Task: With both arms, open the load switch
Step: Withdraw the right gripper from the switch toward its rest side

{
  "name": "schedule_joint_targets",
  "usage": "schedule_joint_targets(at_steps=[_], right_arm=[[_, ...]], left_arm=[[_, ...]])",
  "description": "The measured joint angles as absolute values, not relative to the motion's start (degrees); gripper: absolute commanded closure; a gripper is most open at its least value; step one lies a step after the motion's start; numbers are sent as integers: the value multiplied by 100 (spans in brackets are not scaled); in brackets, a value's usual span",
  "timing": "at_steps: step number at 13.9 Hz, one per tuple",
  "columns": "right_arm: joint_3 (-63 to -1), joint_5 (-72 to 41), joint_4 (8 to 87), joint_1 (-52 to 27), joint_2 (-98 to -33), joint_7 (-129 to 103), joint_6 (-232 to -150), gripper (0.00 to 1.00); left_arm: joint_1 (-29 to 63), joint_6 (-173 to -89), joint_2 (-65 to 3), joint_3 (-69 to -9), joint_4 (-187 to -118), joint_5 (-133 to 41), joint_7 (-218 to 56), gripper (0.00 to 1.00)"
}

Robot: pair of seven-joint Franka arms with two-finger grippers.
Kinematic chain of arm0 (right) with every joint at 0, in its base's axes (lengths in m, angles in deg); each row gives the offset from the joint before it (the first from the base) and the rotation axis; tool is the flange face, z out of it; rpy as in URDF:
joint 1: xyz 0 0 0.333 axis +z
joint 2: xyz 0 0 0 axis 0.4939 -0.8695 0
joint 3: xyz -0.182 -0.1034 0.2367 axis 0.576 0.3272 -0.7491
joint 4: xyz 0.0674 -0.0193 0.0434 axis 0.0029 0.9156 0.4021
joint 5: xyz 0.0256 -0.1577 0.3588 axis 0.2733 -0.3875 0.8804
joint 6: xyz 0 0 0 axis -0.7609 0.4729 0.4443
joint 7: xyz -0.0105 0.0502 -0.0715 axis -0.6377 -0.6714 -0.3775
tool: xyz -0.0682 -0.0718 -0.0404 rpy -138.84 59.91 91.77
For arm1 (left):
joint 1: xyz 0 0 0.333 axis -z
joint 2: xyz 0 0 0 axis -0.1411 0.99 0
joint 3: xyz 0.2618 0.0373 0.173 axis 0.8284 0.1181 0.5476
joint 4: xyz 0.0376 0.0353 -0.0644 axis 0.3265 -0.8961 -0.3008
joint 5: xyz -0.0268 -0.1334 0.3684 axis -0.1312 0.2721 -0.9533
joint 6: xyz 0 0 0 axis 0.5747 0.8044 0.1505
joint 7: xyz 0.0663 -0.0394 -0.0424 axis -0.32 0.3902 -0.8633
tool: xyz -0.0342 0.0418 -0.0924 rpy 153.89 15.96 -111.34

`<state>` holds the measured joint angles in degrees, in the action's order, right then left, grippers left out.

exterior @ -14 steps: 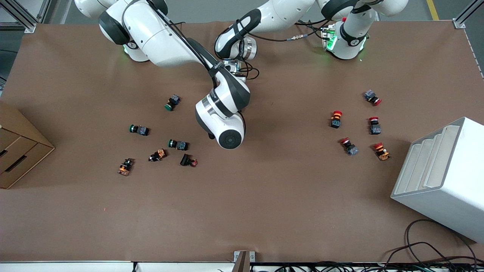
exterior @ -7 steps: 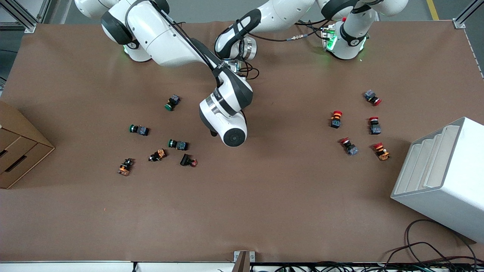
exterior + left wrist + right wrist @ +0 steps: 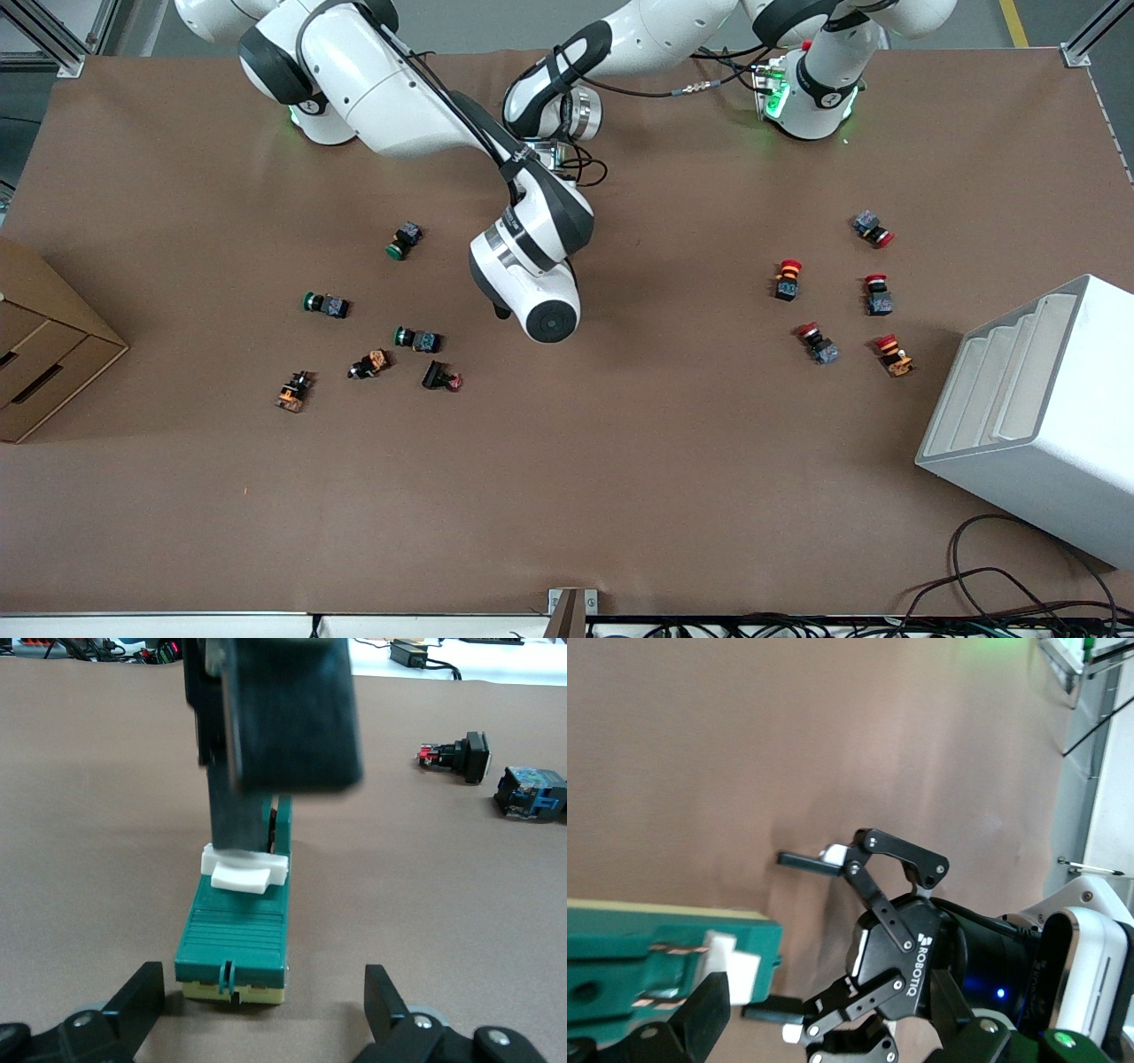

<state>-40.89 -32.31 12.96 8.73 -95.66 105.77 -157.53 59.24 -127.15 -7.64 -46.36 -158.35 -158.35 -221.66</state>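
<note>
Several green-capped pushbuttons toward right arm's end of brown table. One dark-green load switch flat near mid-table. Right gripper down on its white tab, touching; fingers open. Left gripper low at switch's end, fingers spread wide, apparently clear of it. Red-capped pushbuttons toward left arm's end.

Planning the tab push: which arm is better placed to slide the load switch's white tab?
Right. The right tool sits at the white tab of the load switch; the left tool is open at its end.
</note>
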Motion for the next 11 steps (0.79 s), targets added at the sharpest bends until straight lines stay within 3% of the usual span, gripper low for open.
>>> schedule_joint_targets(at_steps=[4, 7, 11], right_arm=[[-4021, -3598, 934, 320, -9238, 9259, -15737, 0], [-4014, -4754, 869, -139, -8783, 7096, -15751, 0], [-3976, -5117, 879, -896, -8404, 4506, -16082, 0]], left_arm=[[5922, -12715, -764, -4636, -15833, -15835, -22173, 1], [5922, -12715, -763, -4636, -15833, -15835, -22174, 1], [5919, -12715, -763, -4636, -15824, -15834, -22191, 1]])
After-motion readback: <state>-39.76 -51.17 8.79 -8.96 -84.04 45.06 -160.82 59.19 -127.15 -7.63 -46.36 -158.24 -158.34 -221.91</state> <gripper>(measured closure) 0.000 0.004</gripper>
